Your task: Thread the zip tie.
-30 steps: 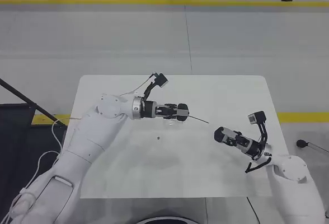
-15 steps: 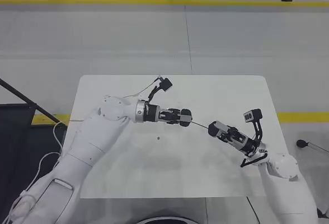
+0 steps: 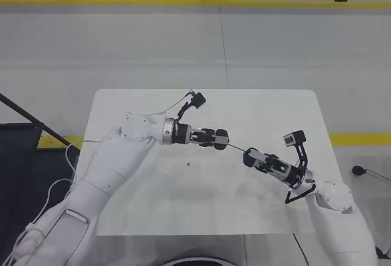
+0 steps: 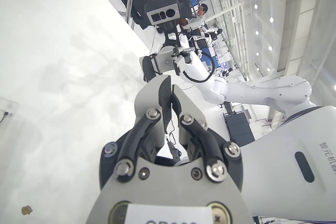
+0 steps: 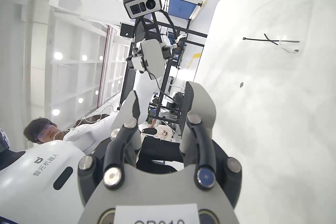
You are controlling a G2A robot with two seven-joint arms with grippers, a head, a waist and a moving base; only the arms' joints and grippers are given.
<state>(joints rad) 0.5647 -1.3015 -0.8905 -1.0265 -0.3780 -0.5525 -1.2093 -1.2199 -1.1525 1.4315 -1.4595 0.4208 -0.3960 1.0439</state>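
Two pincers stand nearly tip to tip above the middle of the white bench, and the zip tie is between them. The left pincer is clenched on one end of it; in its own wrist view the black pads are pressed together with no gap. From there the tie goes out in the air as a thin, straight dark line toward the right pincer. Its free end is just inside that pincer, but from above I cannot tell if they touch. The right pincer is released: in its wrist view the fingers stand clearly apart and the tie's free end reaches in between them. Which end of the tie carries the head I cannot tell.

Some more zip ties lie crossed on a clear tray on the bench.

I judge that only the first part of the task is done: one tie is picked up and held out. The threading itself is not yet begun, because the tie makes no loop. What is left: the right pincer must take the free end, the tie must be bent round, and the tip must pass through the small head. This will ask for fine aiming, since the strap looks thin and flexible.
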